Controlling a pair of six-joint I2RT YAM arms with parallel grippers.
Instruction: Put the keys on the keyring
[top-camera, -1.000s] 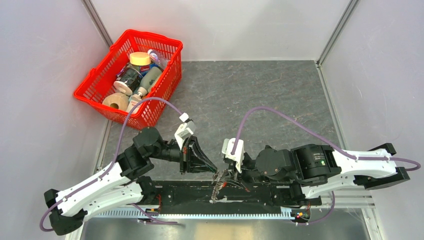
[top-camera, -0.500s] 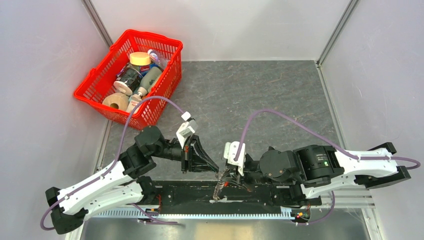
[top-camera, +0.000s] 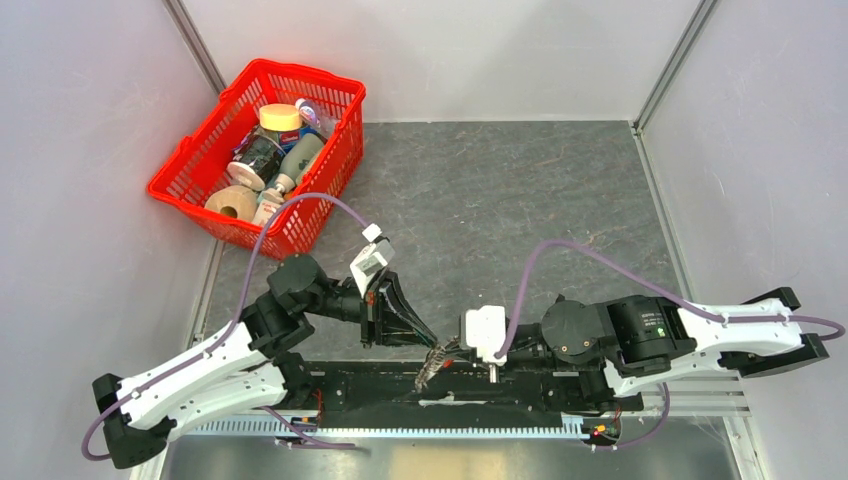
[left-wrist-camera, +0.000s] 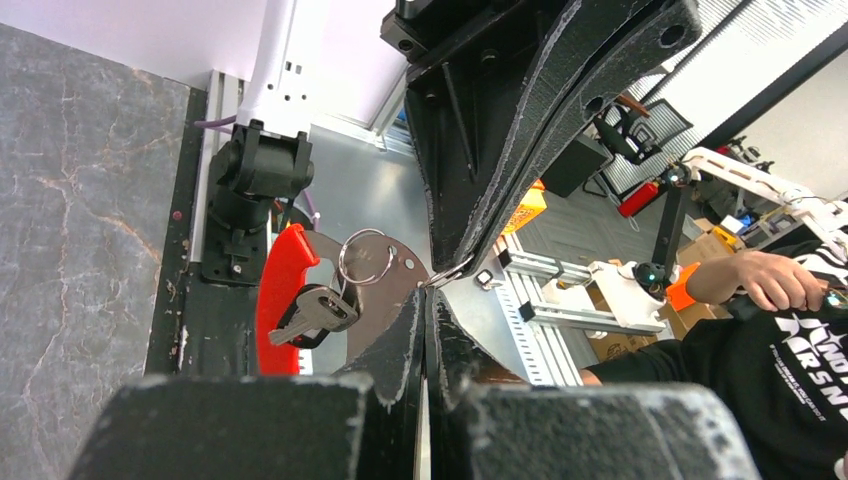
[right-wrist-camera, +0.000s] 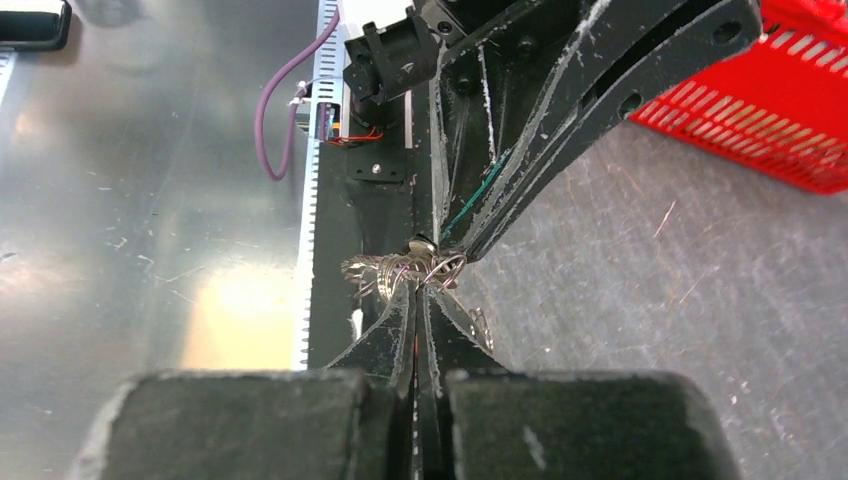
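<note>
My two grippers meet tip to tip near the table's front edge. My left gripper (top-camera: 430, 343) is shut, and in its wrist view its tips (left-wrist-camera: 428, 295) pinch a thin silver wire loop of the keyring (left-wrist-camera: 365, 258). A key (left-wrist-camera: 315, 312) with a black head hangs from a small ring beside the curved red tag (left-wrist-camera: 283, 290). My right gripper (top-camera: 447, 350) is shut, and in its wrist view (right-wrist-camera: 417, 290) it pinches the bundle of coiled silver rings (right-wrist-camera: 395, 268). The bundle hangs just below both tips (top-camera: 430, 365).
A red basket (top-camera: 262, 150) full of bottles and tape rolls stands at the back left. The black mounting rail (top-camera: 380, 385) and the metal front edge lie right under the grippers. The grey table (top-camera: 520, 190) stretches behind them.
My right wrist has rolled, its white camera block now lower and further right. The left gripper has barely moved. The key bundle stays between the tips.
</note>
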